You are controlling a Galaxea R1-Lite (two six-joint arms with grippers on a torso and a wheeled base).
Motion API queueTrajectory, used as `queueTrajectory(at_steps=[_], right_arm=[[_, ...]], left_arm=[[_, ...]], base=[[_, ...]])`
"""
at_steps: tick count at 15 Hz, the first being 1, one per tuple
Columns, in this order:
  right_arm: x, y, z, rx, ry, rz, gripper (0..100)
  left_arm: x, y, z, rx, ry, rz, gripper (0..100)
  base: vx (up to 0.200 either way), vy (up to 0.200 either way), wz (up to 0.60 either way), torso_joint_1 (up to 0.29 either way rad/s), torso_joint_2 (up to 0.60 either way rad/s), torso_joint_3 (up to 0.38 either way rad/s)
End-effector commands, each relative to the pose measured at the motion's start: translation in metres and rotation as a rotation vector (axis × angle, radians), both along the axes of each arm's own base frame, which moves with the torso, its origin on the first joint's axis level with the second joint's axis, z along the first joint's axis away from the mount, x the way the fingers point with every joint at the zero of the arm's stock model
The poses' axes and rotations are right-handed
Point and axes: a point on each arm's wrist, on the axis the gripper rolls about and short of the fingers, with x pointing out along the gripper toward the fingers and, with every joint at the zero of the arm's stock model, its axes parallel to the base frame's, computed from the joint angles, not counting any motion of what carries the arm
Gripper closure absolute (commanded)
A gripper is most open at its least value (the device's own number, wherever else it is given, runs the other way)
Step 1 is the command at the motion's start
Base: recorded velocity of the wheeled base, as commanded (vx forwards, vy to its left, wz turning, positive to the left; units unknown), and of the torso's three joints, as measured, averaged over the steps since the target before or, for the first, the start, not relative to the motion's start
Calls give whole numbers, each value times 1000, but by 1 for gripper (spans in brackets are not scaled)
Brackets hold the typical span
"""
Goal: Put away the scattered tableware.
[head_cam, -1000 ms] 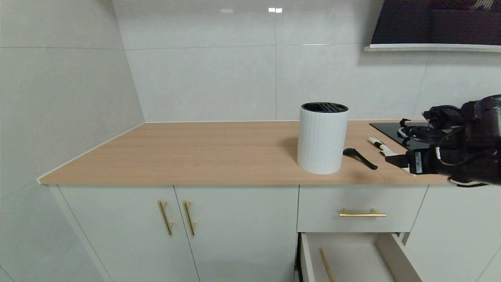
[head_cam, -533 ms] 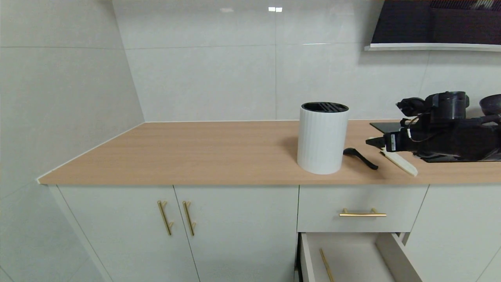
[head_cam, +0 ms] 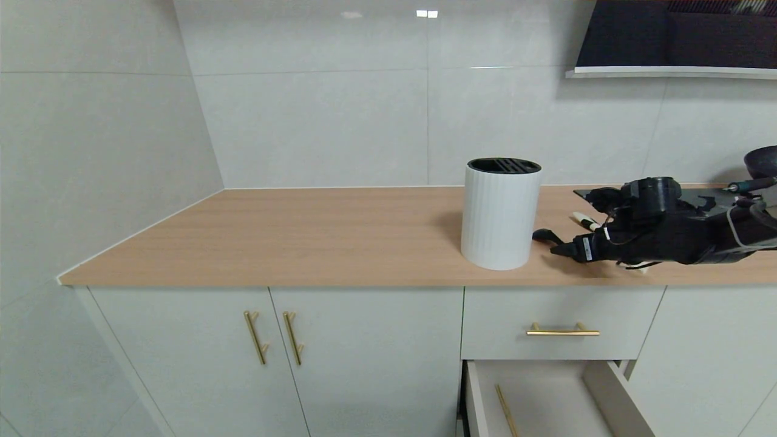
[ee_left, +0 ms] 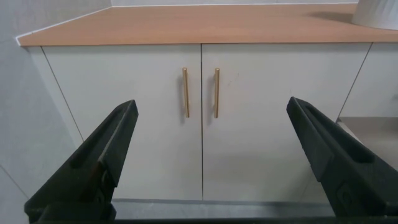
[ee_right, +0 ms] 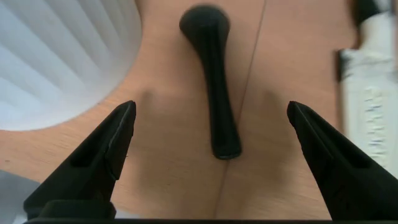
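A black spoon (head_cam: pixel 542 234) lies on the wooden counter (head_cam: pixel 340 237), just right of a white ribbed utensil holder (head_cam: pixel 500 213). My right gripper (head_cam: pixel 563 249) hovers low over the spoon's handle end, which it hides in the head view. In the right wrist view the spoon (ee_right: pixel 214 81) lies lengthwise between the wide-apart fingers of the open right gripper (ee_right: pixel 211 168), with the holder (ee_right: pixel 62 56) to one side. A white-bladed knife (head_cam: pixel 584 222) (ee_right: pixel 373 93) lies beyond the spoon. My left gripper (ee_left: pixel 211 162) is open and empty in front of the cabinet doors (ee_left: pixel 200 118).
A black cooktop (head_cam: pixel 601 195) sits at the counter's right end under a dark range hood (head_cam: pixel 674 36). Below the counter a drawer (head_cam: pixel 598 394) stands pulled out, with a thin gold stick (head_cam: pixel 505 409) inside. A closed drawer (head_cam: pixel 561 331) is above it.
My right arm went from the counter's front edge back over the knife, then down and left to the black spoon's handle. The spoon, knife and holder have not moved.
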Motion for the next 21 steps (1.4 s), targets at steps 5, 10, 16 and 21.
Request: queueTrajectory(at_steps=[5,10,16,21], right_arm=[[13,-2,-14,19,8,14,0],[18,-5,-18,46,12,19,0],[22,-7,-24,47,20,16,100],[25,-7,-31,47,35,14,100]], left_arm=[[0,0,0,0,0,1,0],[0,0,0,0,0,1,0],[0,0,0,0,0,1,0],[0,0,0,0,0,1,0]], base=[[0,0,0,0,0,0],[0,0,0,0,0,0],[0,0,0,0,0,0],[0,0,0,0,0,0]])
